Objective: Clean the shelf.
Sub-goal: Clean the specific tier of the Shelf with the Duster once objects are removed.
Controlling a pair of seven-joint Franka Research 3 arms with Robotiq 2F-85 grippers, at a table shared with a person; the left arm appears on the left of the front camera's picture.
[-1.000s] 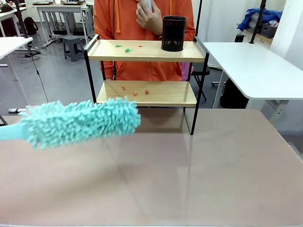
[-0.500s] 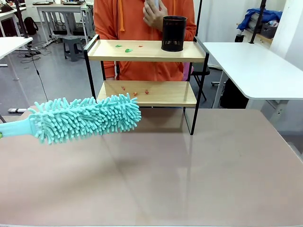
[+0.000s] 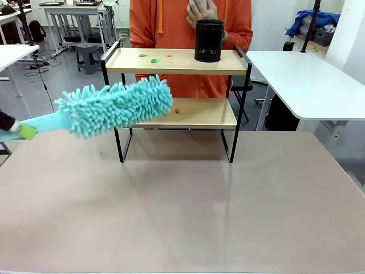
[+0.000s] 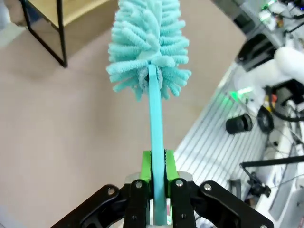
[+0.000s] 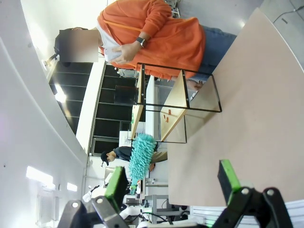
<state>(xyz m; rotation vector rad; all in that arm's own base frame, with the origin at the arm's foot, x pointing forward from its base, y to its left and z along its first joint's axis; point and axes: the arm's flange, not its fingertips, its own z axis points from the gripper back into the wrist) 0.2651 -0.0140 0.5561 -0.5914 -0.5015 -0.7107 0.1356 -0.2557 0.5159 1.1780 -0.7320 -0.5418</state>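
Your left gripper (image 4: 158,159) is clamped on the thin, stiff handle (image 4: 155,118) of the soft teal duster (image 3: 117,105), your right gripper (image 5: 170,183) stands wide open, and the shelf (image 3: 171,69), at the table's (image 3: 199,205) far side, looks light, so sweep gently, I think.

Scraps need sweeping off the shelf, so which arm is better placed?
Left: the left gripper clamps the duster, whose head is close in front of the shelf; the right gripper is open, empty.
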